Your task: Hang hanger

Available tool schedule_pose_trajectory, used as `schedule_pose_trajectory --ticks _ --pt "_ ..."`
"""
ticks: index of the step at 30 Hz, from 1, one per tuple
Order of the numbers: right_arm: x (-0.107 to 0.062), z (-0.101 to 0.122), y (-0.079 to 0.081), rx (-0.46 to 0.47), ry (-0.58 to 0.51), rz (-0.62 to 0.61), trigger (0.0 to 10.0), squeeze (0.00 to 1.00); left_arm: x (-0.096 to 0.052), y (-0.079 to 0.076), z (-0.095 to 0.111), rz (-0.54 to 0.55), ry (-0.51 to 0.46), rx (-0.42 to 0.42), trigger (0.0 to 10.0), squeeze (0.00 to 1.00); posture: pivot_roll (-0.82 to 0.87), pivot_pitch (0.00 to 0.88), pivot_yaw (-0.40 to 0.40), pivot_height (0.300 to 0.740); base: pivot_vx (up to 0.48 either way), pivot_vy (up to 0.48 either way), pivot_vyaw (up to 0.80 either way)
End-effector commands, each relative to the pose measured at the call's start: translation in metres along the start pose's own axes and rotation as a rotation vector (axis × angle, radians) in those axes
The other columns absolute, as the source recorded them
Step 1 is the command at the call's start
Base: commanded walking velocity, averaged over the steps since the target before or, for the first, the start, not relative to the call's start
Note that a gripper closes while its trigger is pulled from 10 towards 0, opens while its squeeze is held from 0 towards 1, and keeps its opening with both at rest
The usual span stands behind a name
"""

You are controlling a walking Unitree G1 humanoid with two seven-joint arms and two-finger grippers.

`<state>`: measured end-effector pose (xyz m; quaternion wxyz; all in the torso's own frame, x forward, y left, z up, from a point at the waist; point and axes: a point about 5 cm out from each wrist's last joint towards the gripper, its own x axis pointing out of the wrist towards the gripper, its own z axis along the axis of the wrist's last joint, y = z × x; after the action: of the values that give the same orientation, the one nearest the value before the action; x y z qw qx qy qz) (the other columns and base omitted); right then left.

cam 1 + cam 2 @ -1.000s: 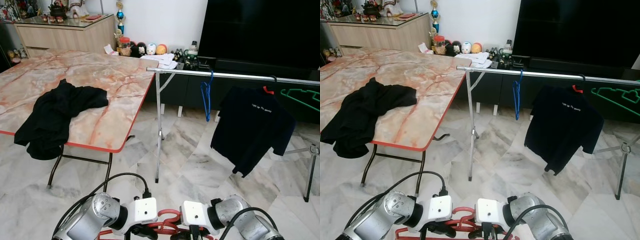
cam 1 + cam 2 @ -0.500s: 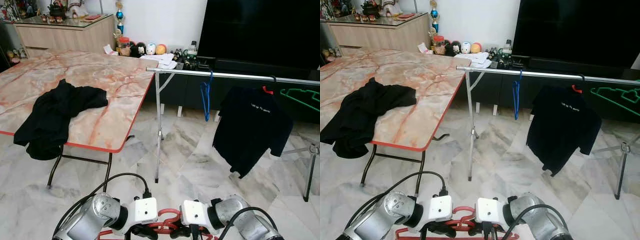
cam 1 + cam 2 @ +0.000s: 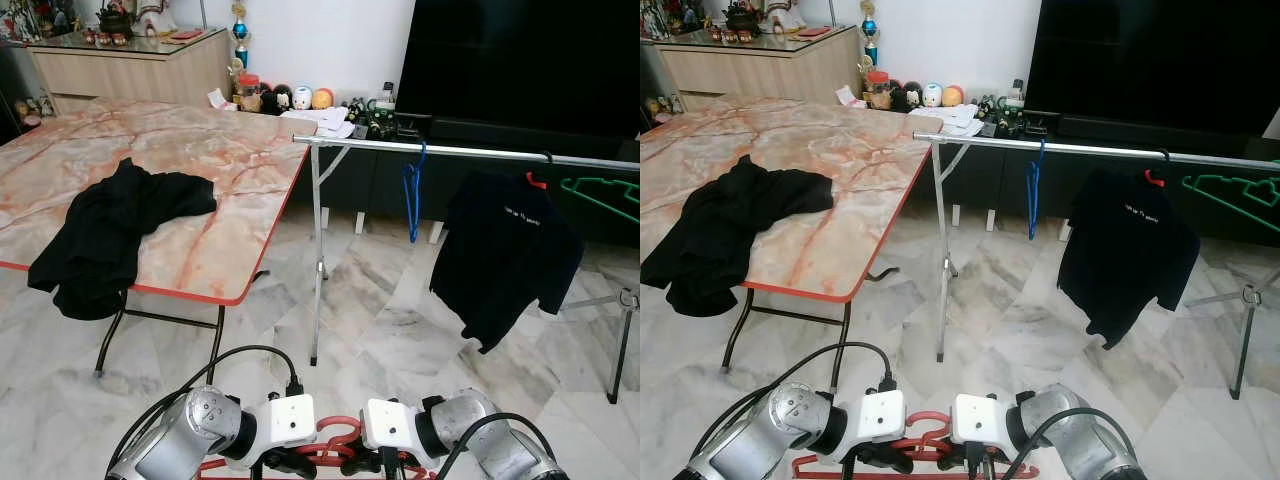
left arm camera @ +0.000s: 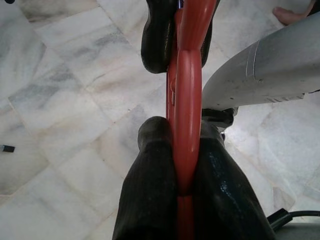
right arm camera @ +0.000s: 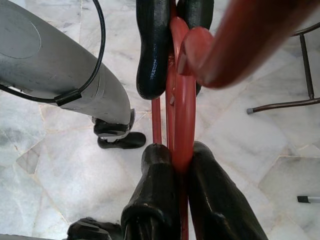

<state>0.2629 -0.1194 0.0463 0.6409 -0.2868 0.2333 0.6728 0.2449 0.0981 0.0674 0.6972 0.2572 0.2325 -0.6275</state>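
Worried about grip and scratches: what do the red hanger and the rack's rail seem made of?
Red hanger: looks like smooth moulded plastic, glossy with soft highlights and rounded edges. Rail: apparently bare metal tube, silvery with a dull sheen. Both grippers, left and right, clamp the hanger.

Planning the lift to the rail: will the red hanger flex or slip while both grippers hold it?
The red hanger looks like thin plastic, so probably light and slightly flexible. The left gripper and right gripper pinch smooth rods, so it may twist.
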Motion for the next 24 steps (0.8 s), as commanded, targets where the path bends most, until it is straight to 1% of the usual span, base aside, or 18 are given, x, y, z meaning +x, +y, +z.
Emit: schedule_pose_trajectory --ticks 1,2,4,5,10,12,16,18,20,24 --pt "0.02 0.001 0.018 -0.034 0.035 0.123 0.0 0.0 -0.004 0.013 0.04 0.054 -0.186 0.094 10.0 0.35 0.1 0.0 -0.029 0.74 0.0 0.0 0.0" --pt "0.02 0.001 0.018 -0.033 0.035 0.123 0.0 0.0 -0.004 0.013 0.039 0.053 -0.185 0.09 10.0 0.86 0.1 0.0 -0.028 0.74 0.0 0.0 0.0" --pt "0.02 0.001 0.018 -0.033 0.035 0.123 0.0 0.0 -0.004 0.013 0.039 0.052 -0.184 0.088 10.0 0.86 0.1 0.0 -0.029 0.74 0.0 0.0 0.0" --pt "0.019 0.0 0.019 -0.031 0.038 0.122 0.0 0.0 -0.004 0.012 0.039 0.042 -0.192 0.083 10.0 1.0 0.09 0.0 -0.028 0.74 0.0 0.0 0.0" --pt "0.011 -0.004 0.018 -0.003 0.041 0.097 0.0 0.0 -0.007 0.007 0.041 0.009 -0.215 0.08 10.0 1.0 0.1 0.0 -0.031 0.74 0.0 0.0 0.0" --pt "0.005 -0.009 0.017 0.015 0.052 0.082 0.0 0.0 -0.012 0.003 0.045 -0.031 -0.242 0.082 10.0 1.0 0.09 0.0 -0.03 0.74 0.0 0.0 0.0" --pt "0.0 -0.013 0.017 0.034 0.059 0.065 0.0 0.0 -0.015 -0.001 0.044 -0.066 -0.228 0.087 10.0 1.0 0.09 0.0 -0.031 0.74 0.0 0.0 0.0" --pt "-0.008 -0.018 0.015 0.058 0.073 0.036 0.0 0.0 -0.021 -0.003 0.035 -0.092 -0.172 0.093 10.0 1.0 0.09 0.0 -0.03 0.74 0.0 0.0 0.0" --pt "-0.013 -0.021 0.014 0.07 0.083 0.018 0.0 0.0 -0.024 -0.003 0.029 -0.101 -0.144 0.091 10.0 1.0 0.09 0.0 -0.029 0.74 0.0 0.0 0.0" --pt "-0.029 -0.035 0.01 0.122 0.112 -0.05 0.0 0.0 -0.035 -0.007 0.006 -0.109 -0.026 0.067 10.0 1.0 0.08 0.0 -0.023 0.74 0.0 0.0 0.0"
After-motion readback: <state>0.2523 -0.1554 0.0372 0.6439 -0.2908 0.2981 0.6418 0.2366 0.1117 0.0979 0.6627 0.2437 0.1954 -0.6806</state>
